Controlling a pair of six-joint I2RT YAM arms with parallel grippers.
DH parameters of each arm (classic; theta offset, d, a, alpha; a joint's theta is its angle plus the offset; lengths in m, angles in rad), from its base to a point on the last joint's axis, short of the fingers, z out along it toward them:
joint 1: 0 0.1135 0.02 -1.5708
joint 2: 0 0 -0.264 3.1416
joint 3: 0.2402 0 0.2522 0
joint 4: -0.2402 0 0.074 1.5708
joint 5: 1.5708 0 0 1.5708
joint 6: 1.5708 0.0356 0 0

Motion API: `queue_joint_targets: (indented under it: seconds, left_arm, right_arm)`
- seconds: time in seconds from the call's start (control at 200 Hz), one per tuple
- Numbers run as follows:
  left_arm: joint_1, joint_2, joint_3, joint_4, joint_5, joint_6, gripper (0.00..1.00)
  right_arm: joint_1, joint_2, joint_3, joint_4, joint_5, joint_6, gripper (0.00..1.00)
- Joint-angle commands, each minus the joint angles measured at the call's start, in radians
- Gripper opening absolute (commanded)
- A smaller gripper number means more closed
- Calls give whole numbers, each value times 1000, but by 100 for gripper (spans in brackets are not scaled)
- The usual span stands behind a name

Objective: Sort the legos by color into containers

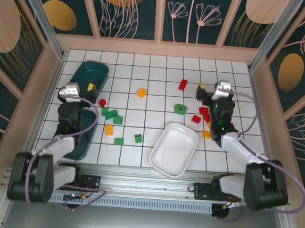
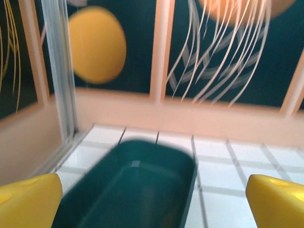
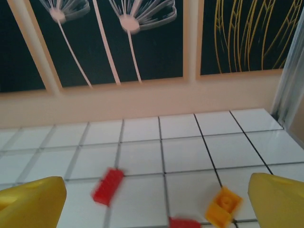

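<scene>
My left gripper [image 2: 152,199] hangs wide open, holding nothing, by the teal tub [image 1: 86,72] at ten o'clock. Now my right gripper [image 3: 154,202], also spread and empty, near scattered legos [image 1: 196,118] at three. The white tub [image 1: 174,148] sits at six.

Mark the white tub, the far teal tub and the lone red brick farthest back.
white tub [image 1: 174,148], top view, bare floor.
far teal tub [image 1: 86,74], top view, bare floor.
red brick [image 1: 183,84], top view, its middle.
</scene>
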Motion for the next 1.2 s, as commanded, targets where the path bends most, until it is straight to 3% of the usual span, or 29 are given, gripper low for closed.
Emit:
queue_joint_targets:
  seconds: [0.0,0.065,0.105,0.145,0.18,0.3,0.39,0.455,0.556,0.746,0.991,1.196]
  left_arm:
    - [4,-109,88,-172,44,-85,99]
    - [4,-142,143,-259,9,-202,99]
    - [4,-154,183,-335,-41,-311,99]
    - [3,-159,226,-407,-83,-402,99]
    - [4,-162,255,-474,-101,-455,99]
    - [4,-161,248,-585,-200,-600,99]
    - [5,-109,228,-517,-121,-570,99]
    - [5,-18,299,-583,-78,-541,97]
    - [4,156,456,-733,17,-441,81]
    - [3,431,704,-942,83,-350,77]
    - [-10,620,822,-1037,56,-275,79]
    - [-24,795,941,-1069,94,-261,82]
  right_arm:
    - [2,-17,240,-628,100,303,99]
    - [-38,-21,233,-737,45,491,99]
    - [-83,-37,190,-719,-123,499,99]
    - [-110,-59,145,-689,-235,483,84]
    - [-96,-76,125,-713,-220,500,74]
    - [11,-97,113,-852,-114,544,70]
    - [71,-98,90,-963,-110,601,72]
    - [101,-112,55,-1010,-119,637,72]
    - [147,-146,-3,-1061,-155,697,72]
    - [256,-157,-75,-1115,-198,799,72]
    - [330,-185,-140,-1136,-240,877,69]
    - [381,-155,-186,-1046,-295,899,56]
